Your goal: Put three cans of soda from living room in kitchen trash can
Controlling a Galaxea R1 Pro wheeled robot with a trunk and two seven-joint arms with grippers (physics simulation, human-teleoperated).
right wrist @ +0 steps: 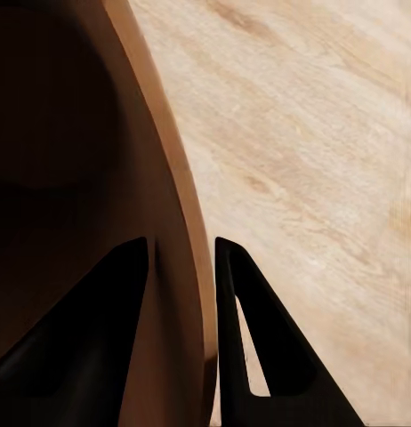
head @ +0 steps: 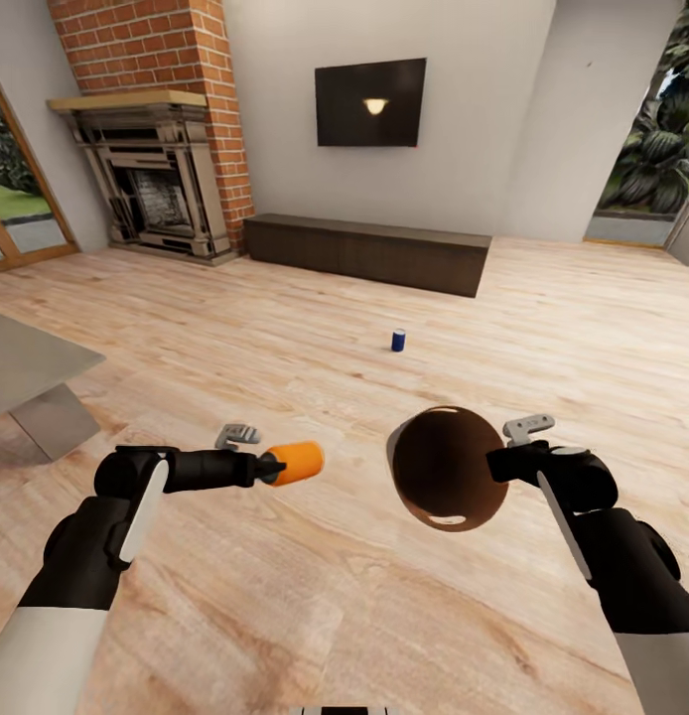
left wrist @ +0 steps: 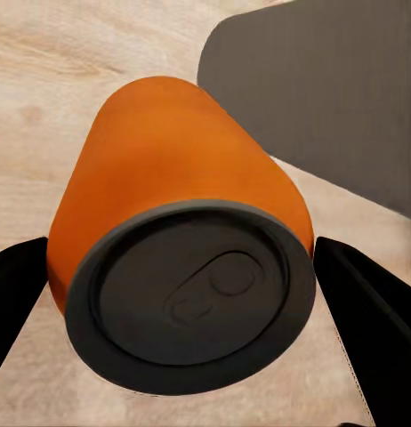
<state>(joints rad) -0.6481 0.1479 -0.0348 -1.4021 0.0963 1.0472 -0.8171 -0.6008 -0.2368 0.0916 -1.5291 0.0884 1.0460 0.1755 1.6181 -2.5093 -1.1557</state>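
Note:
My left gripper point(head: 275, 467) is shut on a bright orange soda can point(head: 296, 462), held sideways above the wooden floor; the left wrist view shows its grey top point(left wrist: 192, 294) between the black fingers point(left wrist: 370, 329). My right gripper point(head: 495, 463) is shut on the rim of the trash can point(head: 448, 467), tipped so its coppery brown inside faces me. In the right wrist view one finger point(right wrist: 81, 347) is inside the rim point(right wrist: 183, 249) and the other outside. A dark blue soda can point(head: 398, 341) stands on the floor ahead.
I am in the living room: brick fireplace point(head: 156, 169) at back left, wall TV point(head: 370, 101), long dark low cabinet point(head: 369, 251) beneath it. A stone coffee table point(head: 27, 372) is at left. Open wooden floor point(head: 344, 596) lies all around.

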